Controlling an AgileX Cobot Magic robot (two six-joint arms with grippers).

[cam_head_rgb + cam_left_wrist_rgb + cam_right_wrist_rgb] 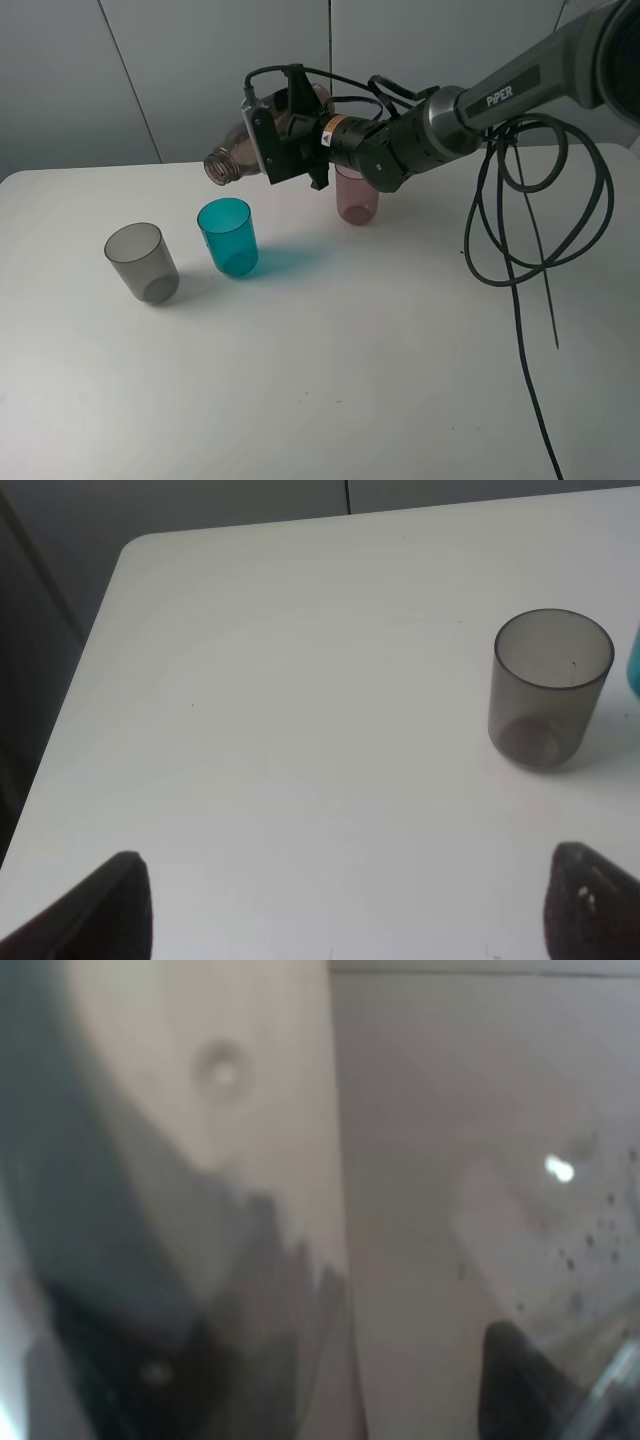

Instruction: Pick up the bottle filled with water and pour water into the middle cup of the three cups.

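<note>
Item: the bottle [238, 152], uncapped, clamped across its body by the right gripper [288, 135]; it lies nearly level, mouth jutting beyond the fingers, above and just behind the middle cup [228, 237]. Aim: the mouth looks to be over the opening, so more tilt should send water into the middle cup. Left gripper [355, 910]: spread wide, holding nothing, near the grey cup.

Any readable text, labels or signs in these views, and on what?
"PiPER": white letters on the right arm's grey link.
Orange sticker with a triangle sign at that arm's wrist: too small to read.
The bottle, grey cup, teal cup and pinkish cup show no print; wrist views show no text.
</note>
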